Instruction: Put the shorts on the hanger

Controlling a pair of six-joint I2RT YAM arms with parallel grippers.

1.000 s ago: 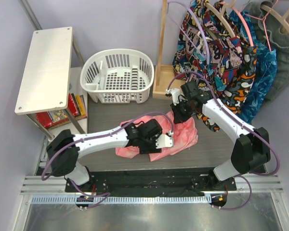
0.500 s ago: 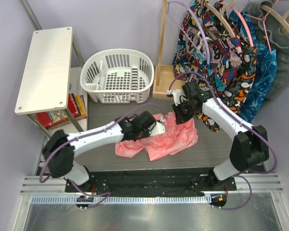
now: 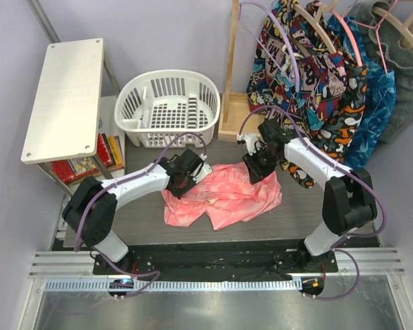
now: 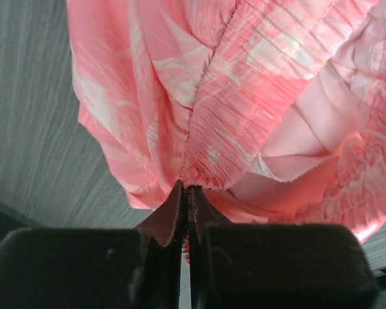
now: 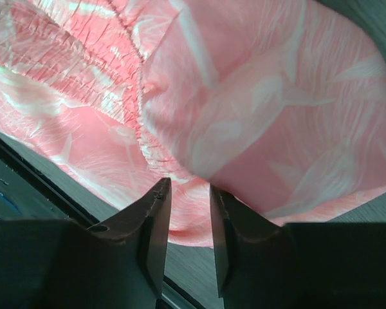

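The coral-pink shorts (image 3: 224,196) lie crumpled in the middle of the dark table. My left gripper (image 3: 186,180) is at their left back edge. In the left wrist view it (image 4: 185,190) is shut on the gathered waistband of the shorts (image 4: 244,96), and the fabric is pulled up from the table. My right gripper (image 3: 257,167) is over their right back corner. In the right wrist view its jaws (image 5: 190,190) stand apart with nothing between them, and the shorts (image 5: 257,109) lie just beyond the tips. The thin lavender hanger (image 3: 283,36) hangs on the rack at the back right.
A white laundry basket (image 3: 168,110) stands at the back left of the table, with a wooden box (image 3: 233,113) beside it. Comic-print garments (image 3: 316,75) and a blue garment (image 3: 375,103) hang behind my right arm. A white shelf (image 3: 65,100) stands at the left.
My left gripper closed and moved left and back over the shorts. My right gripper opened and let go of the shorts.
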